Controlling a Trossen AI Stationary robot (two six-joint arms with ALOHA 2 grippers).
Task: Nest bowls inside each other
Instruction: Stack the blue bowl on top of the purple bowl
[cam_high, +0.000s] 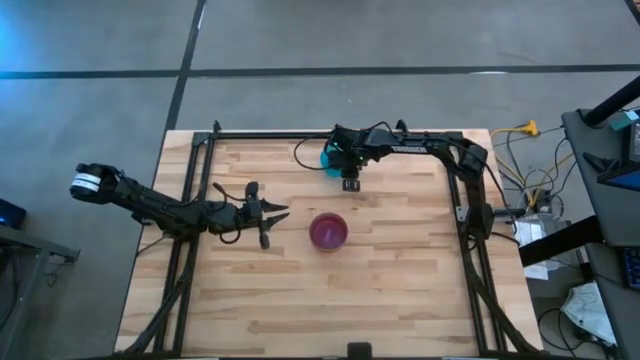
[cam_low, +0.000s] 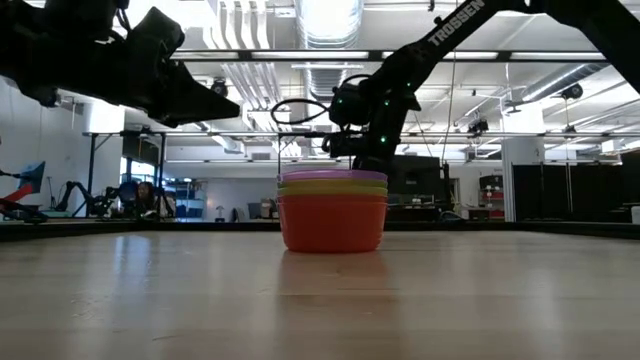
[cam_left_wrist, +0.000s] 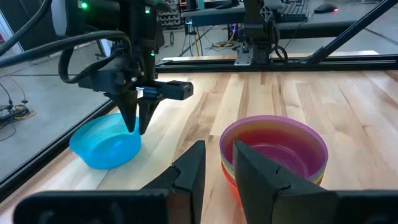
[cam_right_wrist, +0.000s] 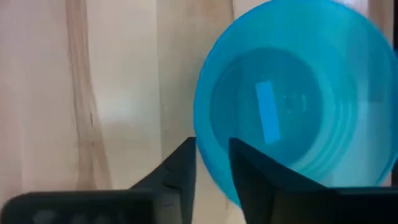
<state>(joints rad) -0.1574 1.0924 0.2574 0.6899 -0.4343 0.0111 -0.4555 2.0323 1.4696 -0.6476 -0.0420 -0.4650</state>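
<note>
A stack of nested bowls (cam_high: 328, 231) (cam_low: 332, 215) (cam_left_wrist: 273, 146) stands on its base mid-table, orange at the bottom, yellow and green rims above it, and purple on top with a pink-magenta inside. The blue bowl (cam_high: 327, 157) (cam_left_wrist: 106, 146) (cam_right_wrist: 292, 106) sits near the table's far edge; the stack hides it in the low view. My right gripper (cam_high: 342, 160) (cam_left_wrist: 135, 127) (cam_right_wrist: 212, 149) is over the blue bowl's rim, still closing on it. My left gripper (cam_high: 283, 212) (cam_low: 235, 105) (cam_left_wrist: 217, 149) hovers left of the stack, slightly open and holding nothing. My right gripper is around the blue bowl's rim (cam_right_wrist: 200, 134) on the side toward the stack, one finger inside (cam_right_wrist: 261, 180) the bowl and one outside. The fingers (cam_left_wrist: 130, 115) come from above, pointing down. The bowl's base looks to be on the table.
A black frame rail (cam_high: 330, 134) runs along the table's far edge just behind the blue bowl, with side rails left and right. Bare wood lies between the blue bowl and the stack and across the table's near half. Cables hang at the right arm's base.
</note>
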